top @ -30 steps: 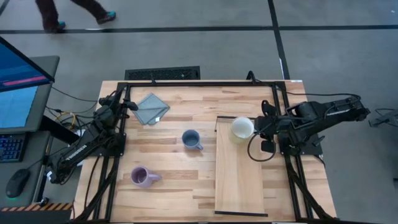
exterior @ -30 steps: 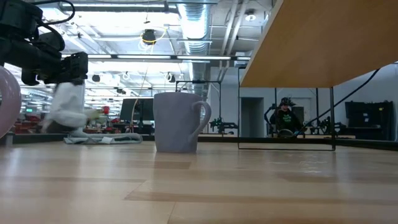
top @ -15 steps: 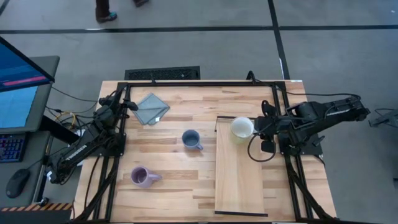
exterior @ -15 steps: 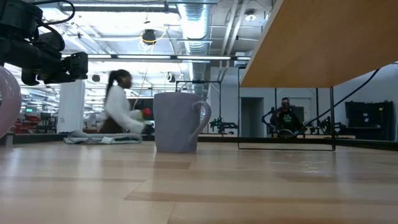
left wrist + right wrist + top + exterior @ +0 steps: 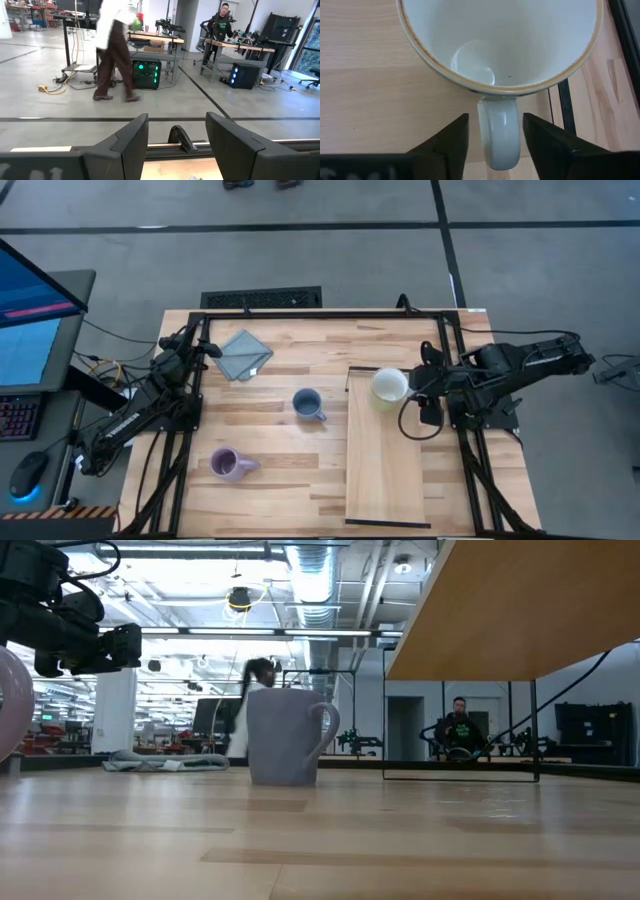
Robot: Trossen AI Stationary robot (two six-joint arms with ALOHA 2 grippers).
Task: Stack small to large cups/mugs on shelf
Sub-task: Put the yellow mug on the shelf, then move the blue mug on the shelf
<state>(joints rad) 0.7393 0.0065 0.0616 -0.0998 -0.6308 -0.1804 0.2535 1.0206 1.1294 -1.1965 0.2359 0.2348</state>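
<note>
Checking for change: nothing on the slatted wooden tabletop (image 5: 300, 470) has moved over the last second; but the right hand's fingers have opened, letting go of the cream mug's handle, and a person (image 5: 116, 47) walking through the room behind has shifted.
Right hand (image 5: 493, 132): its dark fingers sit spread either side of the handle of the cream-white ceramic mug (image 5: 389, 386), apparently not pinching it, though contact is hard to judge.
Cream mug's place: upright at the far end of the long pale wooden shelf (image 5: 385, 470), by its dark frame.
Left hand (image 5: 176, 142): fingers spread and empty, waiting at the tabletop's far left corner near the grey folded cloth (image 5: 244, 353).
Still to stack: the slate blue mug (image 5: 307, 404) mid-tabletop and the pale lavender mug (image 5: 231, 465) nearer the front, both off the shelf.
</note>
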